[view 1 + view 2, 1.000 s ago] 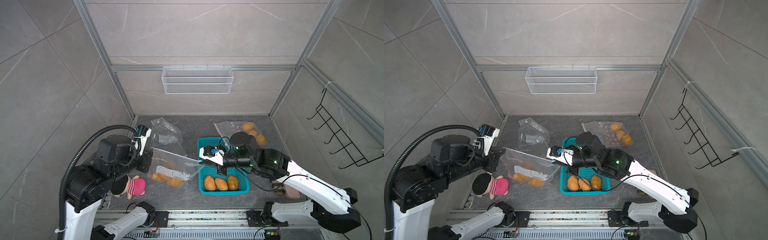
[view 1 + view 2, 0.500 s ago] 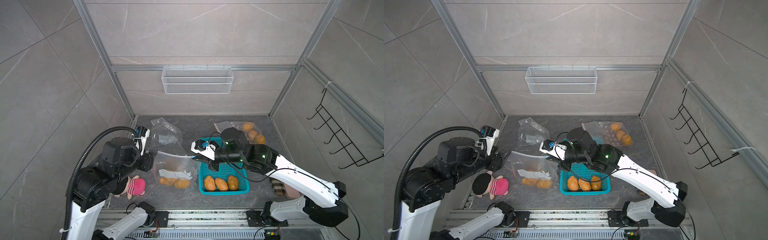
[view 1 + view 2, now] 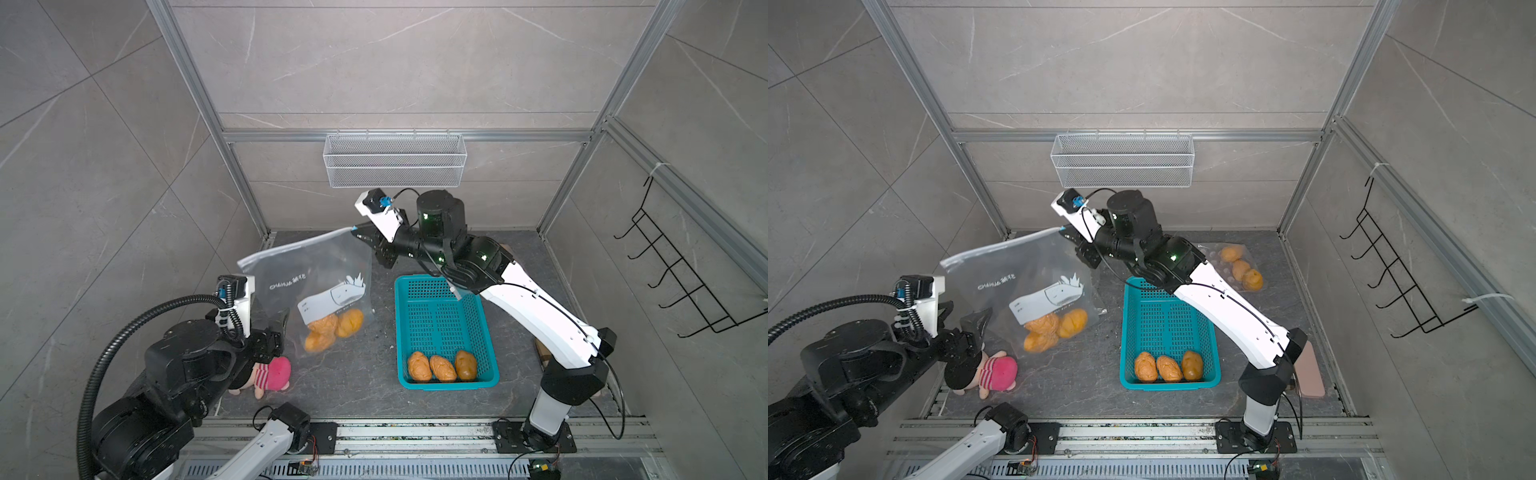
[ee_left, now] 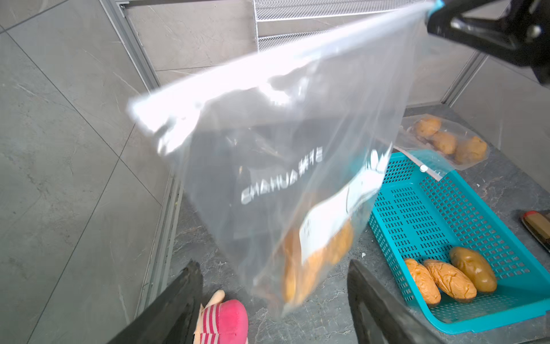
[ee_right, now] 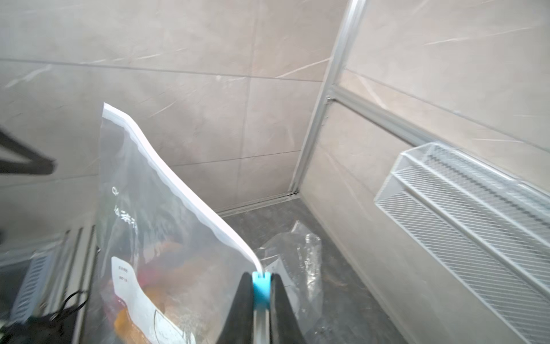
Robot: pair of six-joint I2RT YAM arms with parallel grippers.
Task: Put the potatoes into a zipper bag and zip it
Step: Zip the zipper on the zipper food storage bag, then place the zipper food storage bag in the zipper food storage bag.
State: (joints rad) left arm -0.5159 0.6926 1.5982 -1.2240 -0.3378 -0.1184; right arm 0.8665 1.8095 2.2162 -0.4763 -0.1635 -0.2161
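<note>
Right wrist view: right claw [image 5: 262, 276] tight on blue zipper slider [image 5: 261, 287].

Three orange-tan potatoes [image 3: 328, 332] are piled at the bottom of the clear zipper bag [image 3: 307, 266], which is hung by one corner. Three more are sat in the basket [image 3: 440, 320].

My left hand [image 4: 273, 268] is spread wide, gripping nothing. Beyond its fingers hangs the clear zipper bag [image 4: 282, 134], tilted, with potatoes [image 4: 321, 256] slumped in its low corner and my right hand [image 4: 437, 18] pinching its top corner. On the bench [image 4: 506, 184] sit a teal basket [image 4: 506, 315] holding three more and a pink plush toy [image 4: 226, 321].
</note>
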